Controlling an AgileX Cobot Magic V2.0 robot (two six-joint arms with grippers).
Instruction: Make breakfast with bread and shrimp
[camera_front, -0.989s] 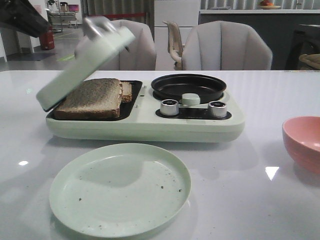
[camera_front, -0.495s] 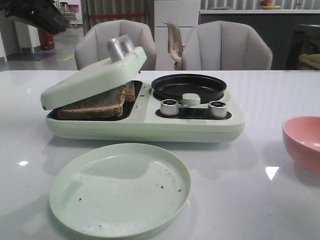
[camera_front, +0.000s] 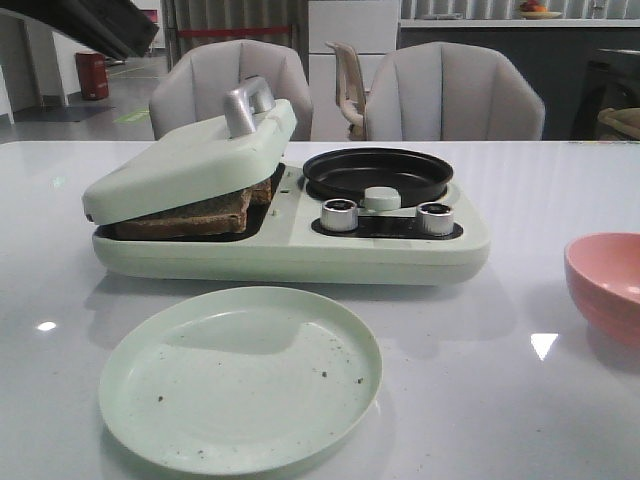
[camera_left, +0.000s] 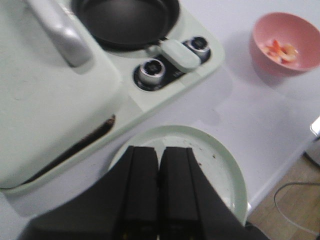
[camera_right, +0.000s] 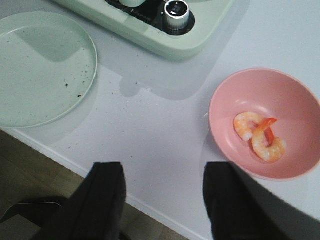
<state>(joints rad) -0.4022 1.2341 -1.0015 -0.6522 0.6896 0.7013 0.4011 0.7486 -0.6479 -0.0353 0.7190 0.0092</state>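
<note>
Jaws nearly closed and holding nothing, the left gripper (camera_left: 159, 192) hangs above the pale green plate (camera_front: 240, 375), while the right gripper (camera_right: 165, 200) stands wide open, also empty, over the near edge of the white surface (camera_front: 560, 200) beside the pink bowl (camera_right: 265, 122). Two curled shrimp (camera_right: 260, 135) lie touching each other inside that bowl. On the mint-green breakfast maker (camera_front: 300, 250), the lid (camera_front: 190, 165) with its silver handle (camera_front: 245, 105) rests tilted on the bread (camera_front: 190, 215) (only the brown front edge of the slices shows beneath it). Beside it sits the black pan (camera_front: 378, 172), with two silver knobs (camera_front: 338, 214) in front.
</note>
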